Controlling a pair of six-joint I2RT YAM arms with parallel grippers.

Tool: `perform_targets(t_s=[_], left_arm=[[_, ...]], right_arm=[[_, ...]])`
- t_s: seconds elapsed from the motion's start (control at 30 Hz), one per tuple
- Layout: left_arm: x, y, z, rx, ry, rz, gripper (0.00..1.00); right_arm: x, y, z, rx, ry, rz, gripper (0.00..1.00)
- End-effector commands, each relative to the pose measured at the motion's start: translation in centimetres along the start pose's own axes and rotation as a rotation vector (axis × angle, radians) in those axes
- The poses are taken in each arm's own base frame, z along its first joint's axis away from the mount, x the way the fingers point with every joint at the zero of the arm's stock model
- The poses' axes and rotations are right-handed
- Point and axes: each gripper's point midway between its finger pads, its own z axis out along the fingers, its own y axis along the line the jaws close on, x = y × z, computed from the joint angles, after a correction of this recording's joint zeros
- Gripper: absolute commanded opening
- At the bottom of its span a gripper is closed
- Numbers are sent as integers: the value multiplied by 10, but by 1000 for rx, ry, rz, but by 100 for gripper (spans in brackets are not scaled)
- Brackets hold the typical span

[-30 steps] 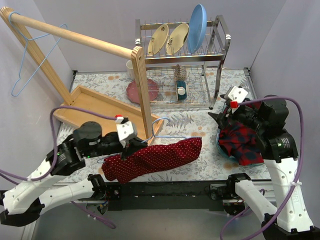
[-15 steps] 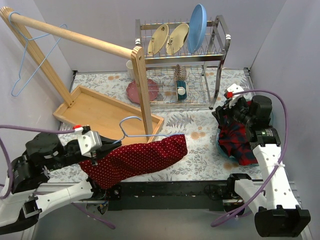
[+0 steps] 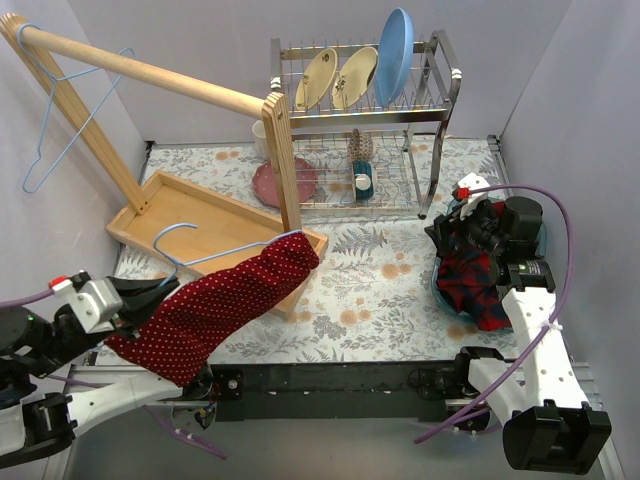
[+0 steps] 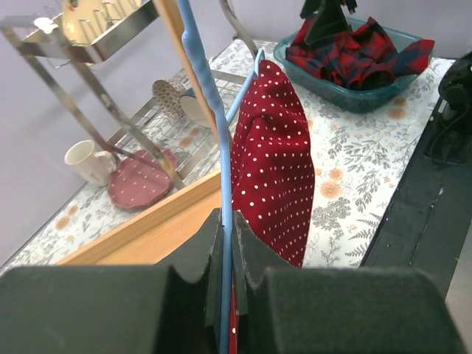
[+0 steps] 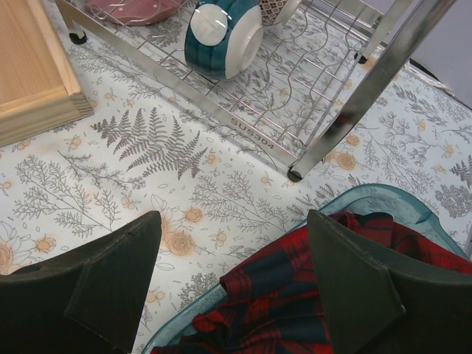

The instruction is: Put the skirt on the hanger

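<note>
The red polka-dot skirt (image 3: pixel 215 305) hangs over a light blue wire hanger (image 3: pixel 180 232), held up off the table at the front left. My left gripper (image 3: pixel 150 290) is shut on the hanger wire. In the left wrist view the blue hanger (image 4: pixel 223 243) runs between the closed fingers (image 4: pixel 199 254), with the skirt (image 4: pixel 274 162) draped to its right. My right gripper (image 3: pixel 450 228) is open and empty above the rim of a teal bin (image 3: pixel 445 290). The right wrist view shows its fingers (image 5: pixel 110 280) spread over the table and the bin rim (image 5: pixel 383 195).
A red-and-dark plaid shirt (image 3: pixel 478 280) fills the teal bin. A wooden rack with a rail (image 3: pixel 150 72) stands over a wooden tray (image 3: pixel 195 215); a second blue hanger (image 3: pixel 45 140) hangs at its left end. A metal dish rack (image 3: pixel 370 120) with plates stands behind.
My left arm has pulled back to the left and lifted the hanger with the skirt off the table. My right arm has drawn back slightly over the bin.
</note>
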Motion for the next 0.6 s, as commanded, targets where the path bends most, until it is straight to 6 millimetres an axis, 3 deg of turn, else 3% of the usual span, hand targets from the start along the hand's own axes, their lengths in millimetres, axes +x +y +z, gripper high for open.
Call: perform_targets(t_s=[0.0, 0.17, 0.33, 0.57], left_arm=[[-14, 19, -19, -71, -39, -28, 0], [6, 23, -10, -106, 75, -17, 0], [2, 42, -35, -181, 0, -52, 0], [17, 66, -38, -313, 28, -116, 0]], right_arm=[[-8, -1, 3, -9, -42, -15, 87], [-6, -1, 3, -9, -38, -16, 87], [-4, -1, 3, -7, -38, -17, 87], [-2, 0, 4, -19, -34, -12, 87]])
